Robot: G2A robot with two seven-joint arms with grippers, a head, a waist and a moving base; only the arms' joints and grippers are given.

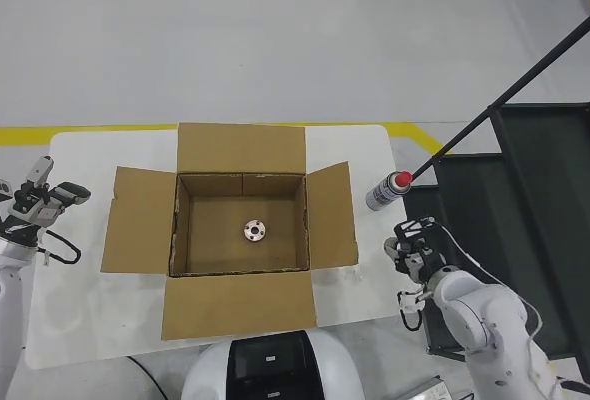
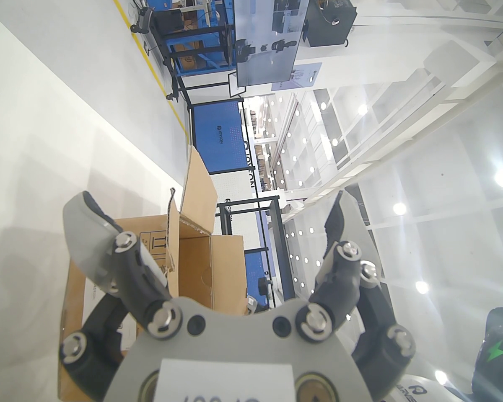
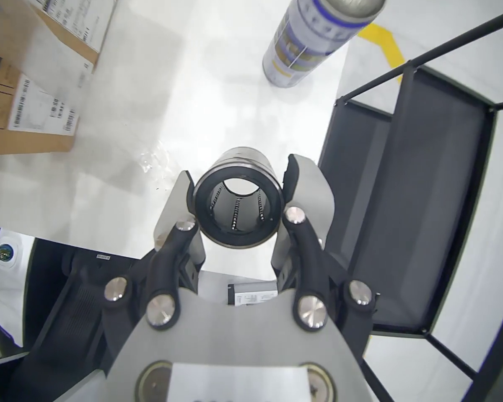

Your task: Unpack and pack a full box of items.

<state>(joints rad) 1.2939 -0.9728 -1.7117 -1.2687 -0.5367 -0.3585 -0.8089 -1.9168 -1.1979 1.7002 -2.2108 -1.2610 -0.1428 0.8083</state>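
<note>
White table point(image 1: 80, 305), grey floor point(image 1: 275, 60), cardboard box point(image 1: 240, 150), left pincer point(image 2: 211, 209) spread, right pincer point(image 3: 239, 175) pinching metal sleeve point(image 3: 239, 207)

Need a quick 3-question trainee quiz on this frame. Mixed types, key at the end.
1. True or false: the left gripper holds the spray can.
2. What is the right gripper shut on? A) metal cylinder B) roll of tape C) cardboard flap
3. Fill in: one small round metal part lies inside the ___.
Key: 1 false, it is open and empty; 2 A; 3 cardboard box.
</note>
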